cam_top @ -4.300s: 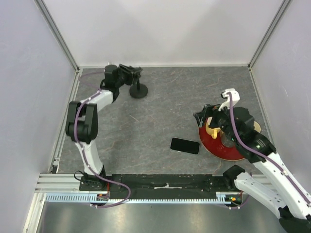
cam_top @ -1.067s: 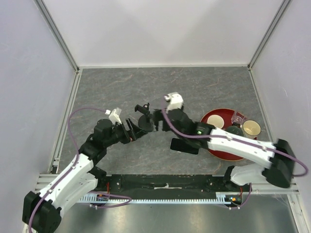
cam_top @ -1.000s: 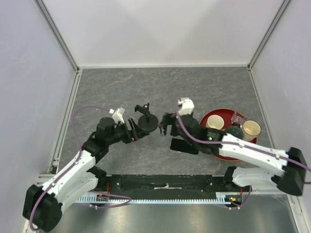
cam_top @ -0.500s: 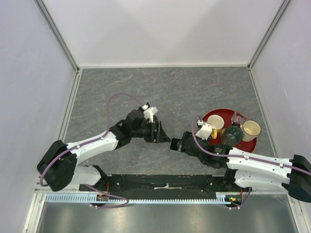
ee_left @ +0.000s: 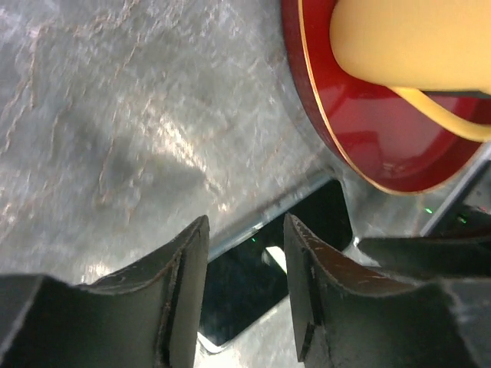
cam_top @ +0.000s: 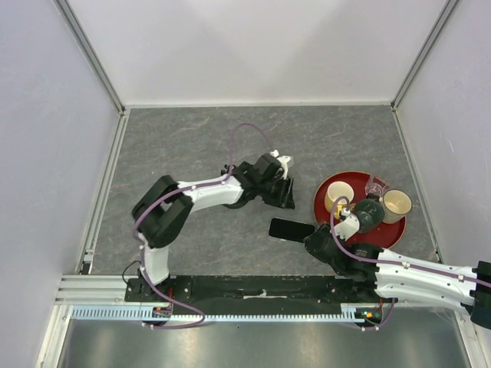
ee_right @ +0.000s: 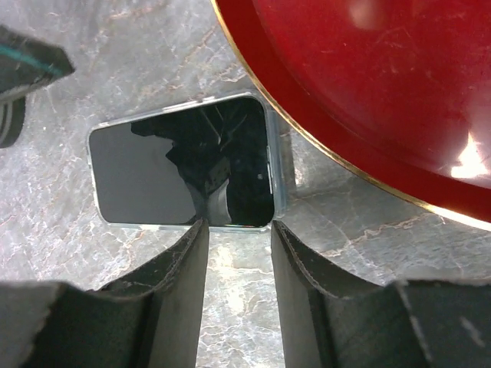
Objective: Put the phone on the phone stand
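The phone (cam_top: 291,228) lies flat on the grey table, just left of the red tray. In the right wrist view the phone (ee_right: 184,161) lies just beyond the fingertips, its glossy screen mirroring them. My right gripper (cam_top: 311,239) (ee_right: 238,226) sits low at the phone's near right corner, jaws apart with only table between them. My left gripper (cam_top: 288,198) (ee_left: 245,226) hovers just behind the phone, jaws apart and empty; the phone (ee_left: 245,299) shows through the gap. The phone stand is hidden, apparently under the left arm.
A red tray (cam_top: 321,218) stands right of the phone, holding a yellow cup (cam_top: 337,198), a dark green cup (cam_top: 370,211), a cream cup (cam_top: 397,202) and a small glass (cam_top: 376,185). The tray's rim (ee_right: 307,138) lies close to the phone's right end. White walls enclose the table.
The left arm has swung right across the stand's spot to behind the phone. The right gripper has drawn back to the phone's near corner. The right jaws have narrowed.
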